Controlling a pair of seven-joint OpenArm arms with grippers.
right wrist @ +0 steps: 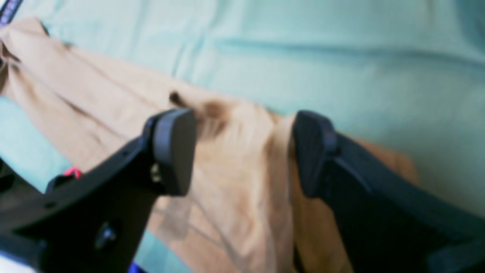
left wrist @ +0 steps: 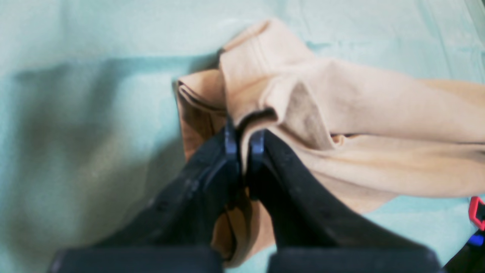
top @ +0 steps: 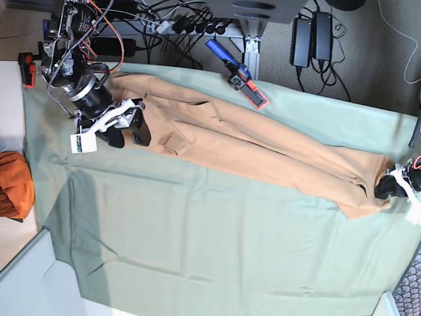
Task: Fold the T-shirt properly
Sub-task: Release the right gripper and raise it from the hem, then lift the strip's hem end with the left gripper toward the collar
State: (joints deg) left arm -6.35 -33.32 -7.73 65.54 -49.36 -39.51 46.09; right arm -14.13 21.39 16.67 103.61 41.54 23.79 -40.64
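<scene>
The T-shirt (top: 263, 148) is soft peach-tan cloth with no print. In the base view it lies stretched into a long, narrow, wrinkled band on the pale green sheet (top: 197, 243), running from the upper left of the frame to the right edge.

Left gripper (left wrist: 242, 142): the black jaws are pressed together, pinching a fold of the T-shirt (left wrist: 341, 113). The left wrist view shows the cloth bunched in several layers at the jaw tips, with a stitched hem at upper centre. The base view shows this gripper (top: 388, 187) at the far right end of the band, partly cut off by the frame edge.

Right gripper (right wrist: 242, 151): the jaws are spread wide. The right wrist view, which is blurred, shows the T-shirt (right wrist: 113, 94) between and below the two dark pads (right wrist: 176, 149); the right-hand pad appears to touch a fold, but no cloth is clamped. The base view places this gripper (top: 128, 128) at the upper-left end of the band.

The base view shows these items:
- an orange cloth bundle (top: 13, 184) at the left edge, off the sheet;
- a blue and red tool (top: 237, 72) at upper centre, at the sheet's far edge;
- black power bricks (top: 312, 29) and cables (top: 171, 23) along the top.

No containers appear in any view.
</scene>
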